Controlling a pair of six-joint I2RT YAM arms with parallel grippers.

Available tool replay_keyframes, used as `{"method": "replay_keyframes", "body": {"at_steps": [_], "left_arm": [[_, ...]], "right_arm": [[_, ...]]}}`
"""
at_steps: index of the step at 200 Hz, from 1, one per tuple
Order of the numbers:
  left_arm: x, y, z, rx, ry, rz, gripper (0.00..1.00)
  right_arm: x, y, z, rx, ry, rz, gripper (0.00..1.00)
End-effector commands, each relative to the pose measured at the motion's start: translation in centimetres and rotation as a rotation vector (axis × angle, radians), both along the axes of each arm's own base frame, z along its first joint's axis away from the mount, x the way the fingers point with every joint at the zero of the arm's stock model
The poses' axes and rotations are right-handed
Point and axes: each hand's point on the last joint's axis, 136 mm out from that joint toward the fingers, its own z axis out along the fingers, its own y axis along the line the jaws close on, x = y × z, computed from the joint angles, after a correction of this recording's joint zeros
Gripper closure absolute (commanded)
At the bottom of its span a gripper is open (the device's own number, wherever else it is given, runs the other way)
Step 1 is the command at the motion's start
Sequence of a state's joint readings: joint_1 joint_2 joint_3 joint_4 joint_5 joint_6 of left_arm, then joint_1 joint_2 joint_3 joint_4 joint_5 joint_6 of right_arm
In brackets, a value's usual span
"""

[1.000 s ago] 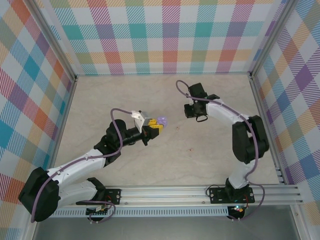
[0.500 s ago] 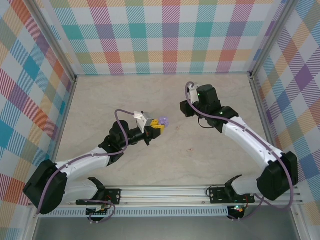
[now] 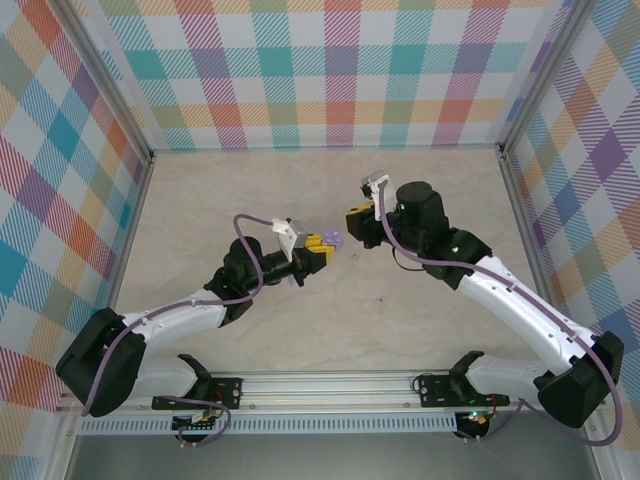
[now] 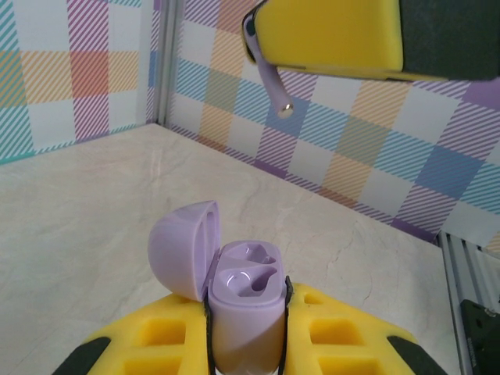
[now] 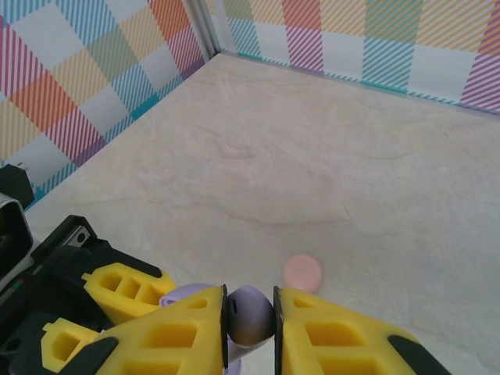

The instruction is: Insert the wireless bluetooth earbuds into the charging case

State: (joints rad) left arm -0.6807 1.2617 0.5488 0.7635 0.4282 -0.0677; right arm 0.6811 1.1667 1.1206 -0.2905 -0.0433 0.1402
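**Earbud brought up to the open case, not yet seated.**

Case side: the left gripper (image 3: 321, 251) is pinched tight on the charging case (image 4: 244, 308), which stands upright between its yellow pads with the lid (image 4: 183, 246) hinged back. Both wells look empty, though their floors are shadowed and hard to read. Earbud side: the right gripper (image 5: 250, 332) is set narrow, nipping one earbud (image 5: 250, 315) by its bulb, with the stem (image 4: 269, 78) poking out past the pad. It hangs above and just beyond the case, apart from it. A pink disc (image 5: 302, 272) lies on the table (image 5: 336, 148), clear of the work. The step in hand, by my reading, is lining the first earbud over its well. The next move calls for pointing the stem down the well, centring it and lowering it slowly. The fingers should part only once the earbud seats, with the case held steady throughout.
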Motion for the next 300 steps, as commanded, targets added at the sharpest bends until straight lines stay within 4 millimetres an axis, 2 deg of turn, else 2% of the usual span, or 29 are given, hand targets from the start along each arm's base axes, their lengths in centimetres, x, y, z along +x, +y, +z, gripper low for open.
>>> {"method": "replay_keyframes", "body": {"at_steps": [1,48,153,300], "left_arm": [[-0.7,-1.1,3.6,-0.088,-0.057,-0.061,0.83],[-0.5,-1.6,4.5,-0.103,-0.028,-0.082,0.83],[0.1,-2.3,4.5,-0.085,0.053,-0.082,0.83],[0.1,-2.3,4.7,-0.09,0.068,-0.085,0.83]], "right_arm": [[-0.7,0.3,0.5,0.007,-0.034,0.033,0.77],[-1.0,0.8,0.2,-0.003,-0.035,0.051,0.77],[-1.0,1.1,0.2,-0.026,-0.05,0.051,0.77],[-0.7,1.2,-0.6,-0.069,-0.048,0.037,0.76]]}}
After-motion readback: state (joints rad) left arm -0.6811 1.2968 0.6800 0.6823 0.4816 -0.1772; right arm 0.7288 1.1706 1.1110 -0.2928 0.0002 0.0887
